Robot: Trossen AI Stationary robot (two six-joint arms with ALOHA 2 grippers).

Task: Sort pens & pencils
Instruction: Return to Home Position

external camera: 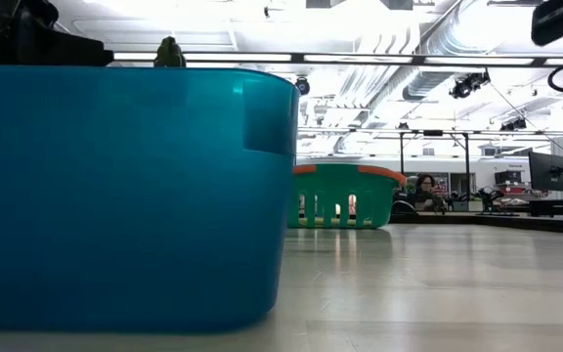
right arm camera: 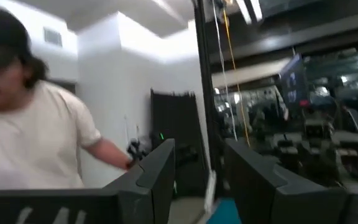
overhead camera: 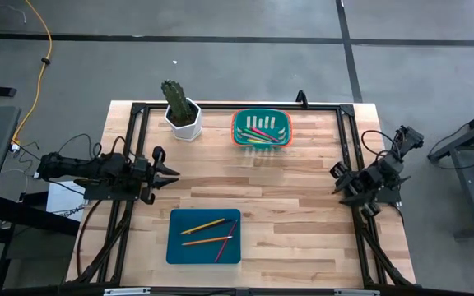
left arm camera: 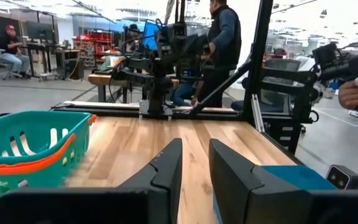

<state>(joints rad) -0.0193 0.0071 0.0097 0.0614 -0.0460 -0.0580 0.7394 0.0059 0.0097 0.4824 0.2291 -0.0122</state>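
Near bin: thin yellow, orange and red pencils [overhead camera: 202, 225] lie in the blue plastic bin [overhead camera: 179, 251].
Far basket: stubby pink and green pens [overhead camera: 262, 131] sit in the green slatted basket [overhead camera: 239, 123], kept separate.
Arms: left tool [overhead camera: 169, 171] nearly still and right tool [overhead camera: 338, 181] moving, fingers apart and empty, at opposite edges, clear of both.

Grey concrete floor [overhead camera: 220, 74], black tape lines [overhead camera: 220, 38] crossing it; yellow cable [overhead camera: 48, 41] trailing. Overhead: strip lights [external camera: 360, 59], silver ducts [external camera: 433, 49]. Far workbenches [left arm camera: 107, 78], a seated person [external camera: 426, 191]. White wall [right arm camera: 117, 56] to one side.

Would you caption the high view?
Pencils in blue bin, pens in green basket; left hand nearly still and right hand moving at table sides.
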